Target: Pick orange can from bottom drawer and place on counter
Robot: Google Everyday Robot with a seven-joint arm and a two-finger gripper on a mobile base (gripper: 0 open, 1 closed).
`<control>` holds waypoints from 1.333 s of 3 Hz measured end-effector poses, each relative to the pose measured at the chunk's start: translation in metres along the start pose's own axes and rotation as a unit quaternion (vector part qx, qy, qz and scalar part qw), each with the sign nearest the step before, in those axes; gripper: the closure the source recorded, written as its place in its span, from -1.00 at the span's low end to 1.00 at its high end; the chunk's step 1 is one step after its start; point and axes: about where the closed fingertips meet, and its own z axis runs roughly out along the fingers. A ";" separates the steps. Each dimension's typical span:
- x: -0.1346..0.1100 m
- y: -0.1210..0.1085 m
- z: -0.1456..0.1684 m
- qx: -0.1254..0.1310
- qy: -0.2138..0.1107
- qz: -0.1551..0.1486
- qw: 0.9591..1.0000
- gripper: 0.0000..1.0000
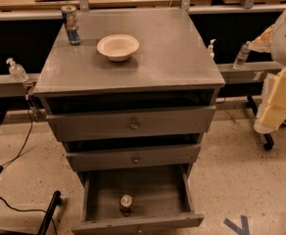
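Observation:
The orange can [126, 204] stands upright on the floor of the open bottom drawer [174, 190], near its front wall, silver lid up. The counter [167, 50] is the grey cabinet top above it. My arm [281, 89] shows as white and cream padded segments at the right edge, beside the cabinet and well away from the can. My gripper is in view there too.
A white bowl [118, 47] and a slim blue, red and silver can [71, 24] stand on the counter's back left. The two upper drawers [133, 125] are slightly open. Bottles [242, 56] sit on rails beside the cabinet. A chair base [50, 213] and cable lie at lower left.

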 end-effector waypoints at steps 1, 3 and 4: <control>0.007 0.002 0.023 -0.019 -0.010 -0.012 1.000 -1.00; 0.004 0.049 0.155 -0.105 -0.169 0.057 0.978 -1.00; 0.004 0.049 0.155 -0.105 -0.169 0.057 0.978 -1.00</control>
